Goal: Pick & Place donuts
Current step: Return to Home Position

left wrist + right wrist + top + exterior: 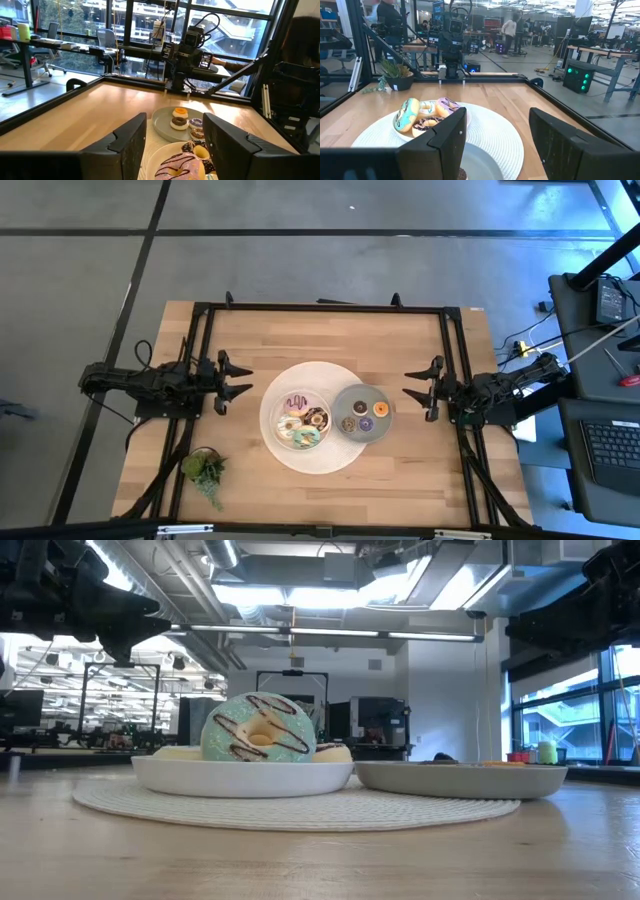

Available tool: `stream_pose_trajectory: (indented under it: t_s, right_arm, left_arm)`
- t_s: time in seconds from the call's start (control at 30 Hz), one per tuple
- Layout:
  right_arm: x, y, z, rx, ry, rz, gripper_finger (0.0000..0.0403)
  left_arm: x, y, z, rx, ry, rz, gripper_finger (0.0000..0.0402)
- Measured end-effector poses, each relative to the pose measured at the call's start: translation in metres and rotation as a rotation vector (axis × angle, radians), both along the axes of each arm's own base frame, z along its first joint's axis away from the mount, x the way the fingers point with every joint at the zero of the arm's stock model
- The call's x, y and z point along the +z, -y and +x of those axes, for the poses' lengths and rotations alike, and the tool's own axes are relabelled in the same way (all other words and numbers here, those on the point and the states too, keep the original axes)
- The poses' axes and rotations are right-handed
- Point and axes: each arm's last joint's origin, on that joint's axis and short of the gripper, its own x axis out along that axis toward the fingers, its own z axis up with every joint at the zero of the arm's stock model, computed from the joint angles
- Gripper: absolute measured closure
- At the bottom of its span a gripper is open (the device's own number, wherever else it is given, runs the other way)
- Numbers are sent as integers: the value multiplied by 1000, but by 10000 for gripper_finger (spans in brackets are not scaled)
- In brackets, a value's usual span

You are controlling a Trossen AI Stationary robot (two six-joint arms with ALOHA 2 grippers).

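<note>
Donuts, eight in all, sit in two dishes on a round white woven placemat point(311, 463) in the middle of the pale wooden table point(400, 340). On the mat's left half, a round white plate point(266, 420) holds four large rings. Nearest its front edge, the green-iced donut point(258, 728) is propped on edge with its hole facing forward. The white-iced donut point(290, 425), chocolate-iced donut point(318, 418) and pink-iced donut point(296, 401) lie flatter behind it. On the mat's right half, a round grey plate point(362, 389) holds four flat minis: two brown mini donuts point(348, 424), an orange mini donut point(380, 409) and a purple mini donut point(366, 424). The left gripper point(248, 380) hovers left of the mat, fingers partly open, holding nothing. The right gripper point(407, 384) mirrors it right of the mat.
</note>
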Motion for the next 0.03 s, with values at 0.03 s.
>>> stream_pose_trajectory:
  t_s: [0.03]
  right_arm:
    - [0,0,0,0,0,0,187]
  left_arm:
    - [0,0,0,0,0,0,212]
